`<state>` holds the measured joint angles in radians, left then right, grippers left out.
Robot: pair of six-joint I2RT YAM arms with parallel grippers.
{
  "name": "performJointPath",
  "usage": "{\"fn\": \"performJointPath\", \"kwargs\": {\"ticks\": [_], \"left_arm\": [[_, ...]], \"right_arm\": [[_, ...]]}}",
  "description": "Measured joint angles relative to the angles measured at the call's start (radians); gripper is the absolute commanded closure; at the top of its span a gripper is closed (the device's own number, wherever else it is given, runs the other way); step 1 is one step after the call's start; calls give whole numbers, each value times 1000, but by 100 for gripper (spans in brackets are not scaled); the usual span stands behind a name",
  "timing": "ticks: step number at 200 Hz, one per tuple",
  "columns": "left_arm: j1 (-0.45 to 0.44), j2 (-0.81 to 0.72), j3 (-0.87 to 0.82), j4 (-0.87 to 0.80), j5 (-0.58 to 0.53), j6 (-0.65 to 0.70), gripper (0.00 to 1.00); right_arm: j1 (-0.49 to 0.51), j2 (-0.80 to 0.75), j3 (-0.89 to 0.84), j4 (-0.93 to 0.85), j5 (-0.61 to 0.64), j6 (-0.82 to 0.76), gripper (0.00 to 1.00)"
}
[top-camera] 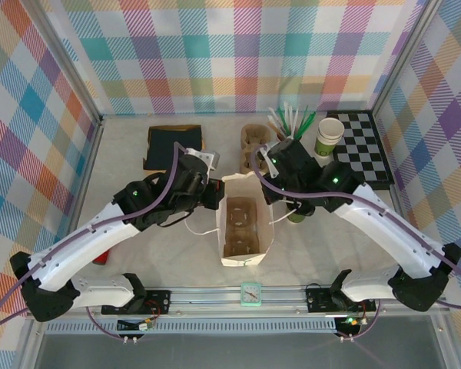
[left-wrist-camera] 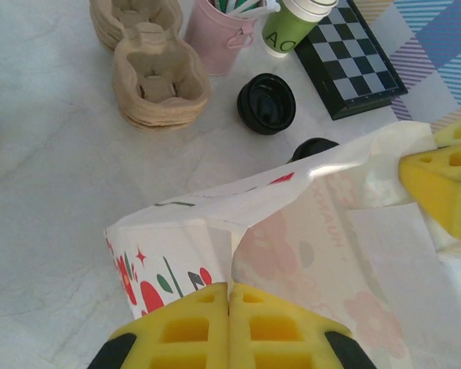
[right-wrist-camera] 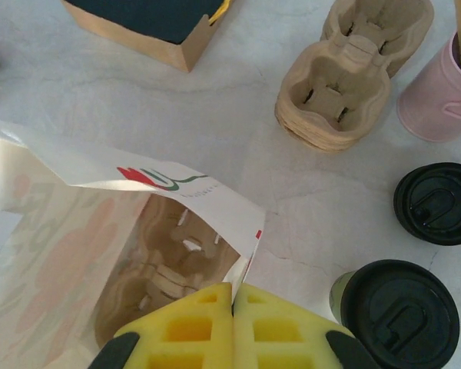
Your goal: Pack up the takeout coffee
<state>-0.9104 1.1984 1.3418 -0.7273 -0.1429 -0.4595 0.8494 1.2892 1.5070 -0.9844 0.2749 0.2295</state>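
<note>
Two end effectors spread the bag mouth: the left end effector (left-wrist-camera: 229,304), fingers pressed together, pinches one rim of the white flower-printed paper bag (top-camera: 266,231), and the right end effector (right-wrist-camera: 233,304), likewise closed, pinches the opposite rim. A cardboard cup carrier (right-wrist-camera: 165,277) lies inside. The takeout coffee (right-wrist-camera: 399,311), black-lidded, stands upright on the table (right-wrist-camera: 138,92) just beside the bag, on the right arm's side. Advised: hold one rim so the mouth does not collapse, free the nearer right arm, grasp the cup below its lid, and lower it level into a carrier well
</note>
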Motion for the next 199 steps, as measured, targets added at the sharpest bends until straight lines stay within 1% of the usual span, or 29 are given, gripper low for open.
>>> {"fn": "performJointPath", "kwargs": {"ticks": [20,43,68,113,122,138,143,156,161,183,199], "left_arm": [[19,18,2,0,8,7,94],[38,37,2,0,14,15,88],[60,53,5,5,15,26,83],[114,78,40,19,19,56,79],[124,84,51,22,21,63,78],[140,93,76,23,23,75,74],[143,96,84,23,23,82,72],[150,101,103,22,22,92,67],[153,102,111,22,23,92,66],[159,102,153,19,8,120,58],[166,97,179,19,-6,138,52]], "right_arm": [[-18,21,0,12,-5,-20,96],[-38,47,0,26,-13,-43,96],[-58,77,3,27,-24,-65,95],[-95,120,34,34,-31,-101,93],[-101,127,40,41,-34,-108,91],[-111,142,56,46,-36,-119,82],[-113,148,63,48,-37,-117,76],[-117,163,89,49,-38,-124,56],[-117,166,97,49,-38,-135,51],[-118,171,134,42,-42,-141,38],[-118,171,177,22,-42,-146,27]]}}
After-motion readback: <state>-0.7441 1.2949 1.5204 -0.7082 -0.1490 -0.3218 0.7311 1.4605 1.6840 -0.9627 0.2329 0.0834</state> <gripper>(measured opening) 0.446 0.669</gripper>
